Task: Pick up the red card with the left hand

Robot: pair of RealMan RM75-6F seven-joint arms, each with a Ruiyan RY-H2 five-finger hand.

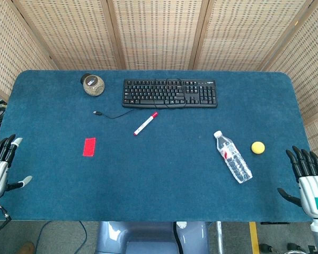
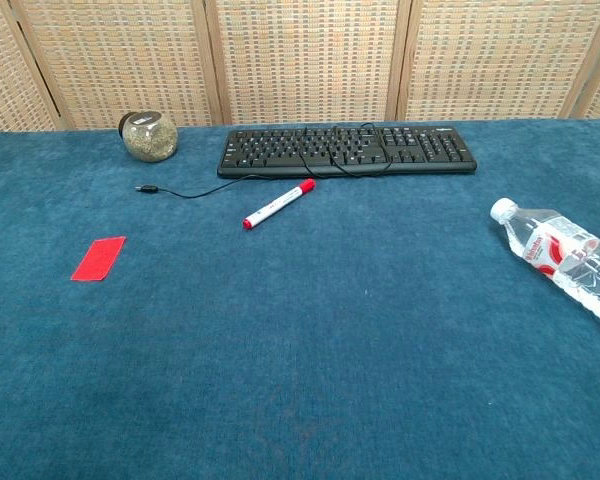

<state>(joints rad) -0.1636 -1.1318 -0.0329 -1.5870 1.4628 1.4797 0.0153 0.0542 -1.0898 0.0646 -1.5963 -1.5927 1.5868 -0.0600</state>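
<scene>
Blue-carpeted surface (image 1: 148,180), woven screens behind it. Far side, centre: black keyboard (image 1: 169,93), its cable looping over the keys and trailing out left to a loose plug (image 1: 97,112) on the surface. Left of the keyboard, a round glass jar (image 1: 93,84) with a pale grainy filling; in the chest view it lies tilted on its side. In front of the keyboard, a red-and-white marker (image 1: 146,123) lying at a slant, red cap toward the keyboard. Right half: clear water bottle (image 1: 233,156) on its side, white cap pointing to the far left, red-and-white label; a small yellow ball (image 1: 258,147) just beside it on the right, apart from it.

Red card (image 1: 89,146) lies flat on the left half of the surface, alone, nearer than the plug and well left of the marker. Nothing sits between it and the left edge.

Left hand (image 1: 1,165) is at the left edge of the surface, fingers (image 1: 8,145) spread and pointing away, thumb out toward the card, grasping nothing. Card is well apart from it, to its right and slightly farther out. Right hand (image 1: 310,180) is at the near right corner, fingers likewise released and spread, empty. Neither hand shows in the chest view.
</scene>
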